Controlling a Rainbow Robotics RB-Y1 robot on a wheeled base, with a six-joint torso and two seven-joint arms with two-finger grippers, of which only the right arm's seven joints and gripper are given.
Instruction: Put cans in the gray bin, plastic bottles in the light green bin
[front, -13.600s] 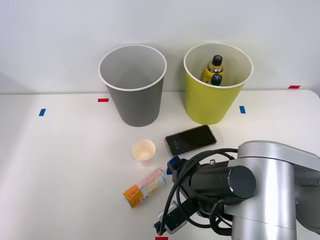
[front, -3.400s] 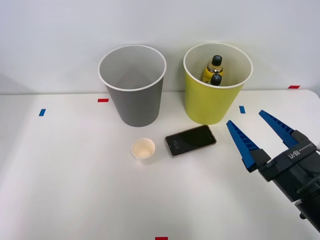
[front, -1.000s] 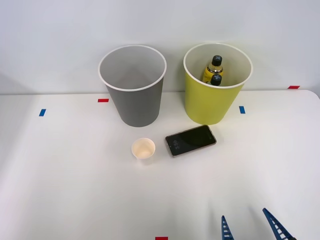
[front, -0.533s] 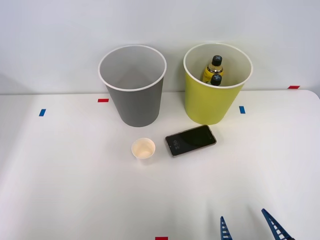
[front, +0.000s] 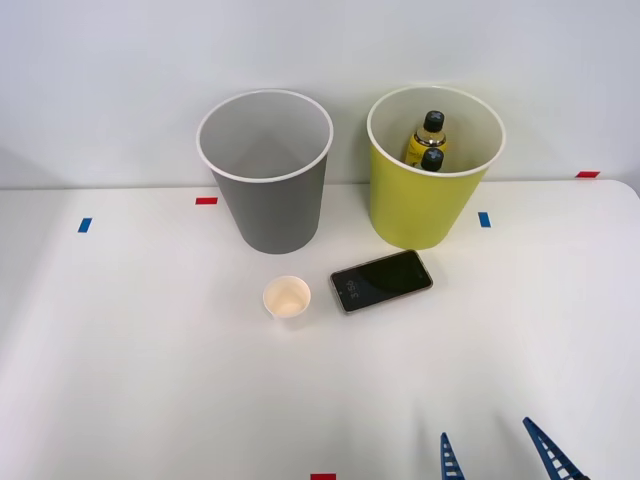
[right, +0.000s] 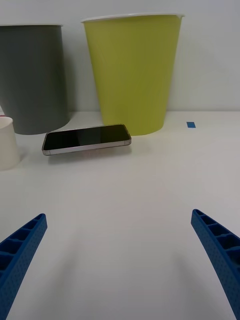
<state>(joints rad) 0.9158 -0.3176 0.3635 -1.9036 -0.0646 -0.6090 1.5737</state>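
The small orange-ended drink can that lay on the near part of the white counter (front: 120, 380) is gone from it, and the tool (front: 497, 458) has drawn back to the near right edge. I judge the can now sits inside the tall gray plastic bin (front: 268, 205), though I cannot see down into it. Two black-capped bottles of amber liquid (front: 428, 142) stand in the lime-green plastic bin (front: 425, 205), so sorting looks finished. Only a cream paper cup (front: 287, 299) and a dark phone (front: 381, 280) remain. The tool's blue ribbed fingers (right: 20, 250) are spread wide, holding and touching nothing.
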